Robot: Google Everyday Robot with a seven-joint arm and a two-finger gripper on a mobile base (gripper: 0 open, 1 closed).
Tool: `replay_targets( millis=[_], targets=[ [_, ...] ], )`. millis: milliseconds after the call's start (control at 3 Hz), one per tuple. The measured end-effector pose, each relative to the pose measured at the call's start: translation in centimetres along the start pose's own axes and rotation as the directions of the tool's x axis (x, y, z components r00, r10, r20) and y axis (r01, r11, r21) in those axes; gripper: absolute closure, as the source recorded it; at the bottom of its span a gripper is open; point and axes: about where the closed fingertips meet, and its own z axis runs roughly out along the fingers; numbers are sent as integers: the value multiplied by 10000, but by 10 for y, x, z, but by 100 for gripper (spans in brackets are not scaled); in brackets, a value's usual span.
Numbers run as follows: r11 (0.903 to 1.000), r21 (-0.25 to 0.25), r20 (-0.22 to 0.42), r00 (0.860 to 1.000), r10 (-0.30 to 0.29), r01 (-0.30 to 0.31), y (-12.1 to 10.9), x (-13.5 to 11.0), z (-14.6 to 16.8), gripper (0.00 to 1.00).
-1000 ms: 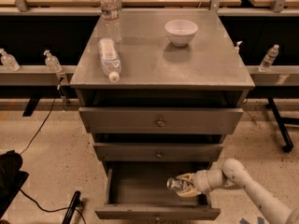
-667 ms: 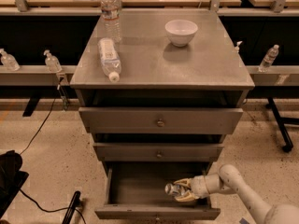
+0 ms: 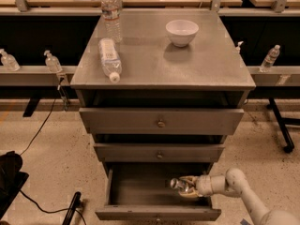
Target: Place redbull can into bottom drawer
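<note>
The bottom drawer [image 3: 140, 209] of the grey cabinet stands pulled open, a wide shallow tray. My gripper [image 3: 183, 187] reaches in from the right, low inside the drawer's right half. It is opening around the redbull can [image 3: 176, 184], a slim silvery can on its side with its shiny round end pointing left. The can is just above or on the drawer floor; I cannot tell which.
Two grey drawers [image 3: 161, 121] sit above. On the cabinet top stand a water bottle [image 3: 111, 14], a lying water bottle [image 3: 109, 58] and a white bowl [image 3: 181, 32]. Small bottles line the side shelves [image 3: 271, 57]. A black cable and bag [image 3: 9, 177] lie at the left.
My gripper with the can has moved down, deeper into the open bottom drawer. Nothing else has moved.
</note>
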Motion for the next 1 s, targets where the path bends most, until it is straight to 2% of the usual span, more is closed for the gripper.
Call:
replay_targets(
  millis=[667, 1000],
  targets=[
    [9996, -277, 79, 9999, 78, -75, 6, 2, 12, 0],
    [9996, -278, 81, 9999, 78, -76, 6, 2, 12, 0]
  ],
)
